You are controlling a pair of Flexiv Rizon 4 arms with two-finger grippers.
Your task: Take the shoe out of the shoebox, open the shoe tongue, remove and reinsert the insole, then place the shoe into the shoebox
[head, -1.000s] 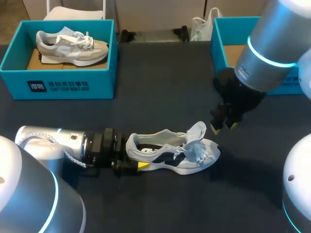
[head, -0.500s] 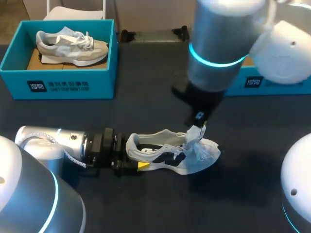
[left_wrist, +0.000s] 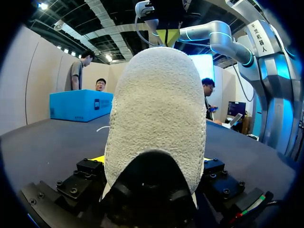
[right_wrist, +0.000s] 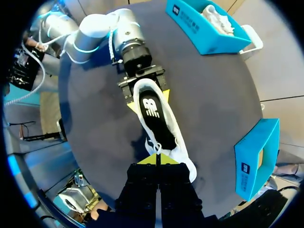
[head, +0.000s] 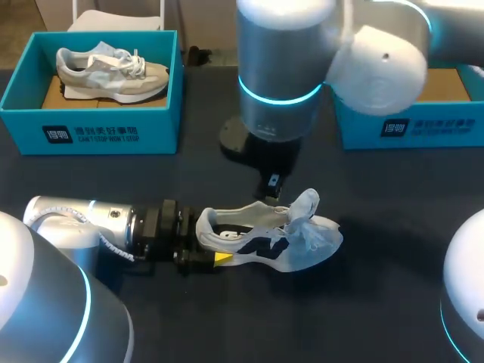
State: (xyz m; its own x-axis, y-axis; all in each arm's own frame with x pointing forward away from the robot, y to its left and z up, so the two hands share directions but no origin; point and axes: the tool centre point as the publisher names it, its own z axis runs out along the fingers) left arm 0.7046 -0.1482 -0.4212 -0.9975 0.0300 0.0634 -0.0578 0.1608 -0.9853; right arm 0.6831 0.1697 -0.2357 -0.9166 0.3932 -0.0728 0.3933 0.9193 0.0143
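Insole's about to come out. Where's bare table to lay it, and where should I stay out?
Most room: the bare table on the robot's side of the shoe. Also the strip between the left shoebox and the left arm, and the patch between the shoe's toe and the right shoebox. Crowded: the middle, where the right arm hangs over the shoe.

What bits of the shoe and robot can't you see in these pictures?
- Right wrist view: the right gripper covers the toe and laces of the shoe.
- Left wrist view: the shoe's heel fills the middle, so the insole and everything ahead of the heel are hidden.
- Head view: the right arm hides part of the right shoebox.
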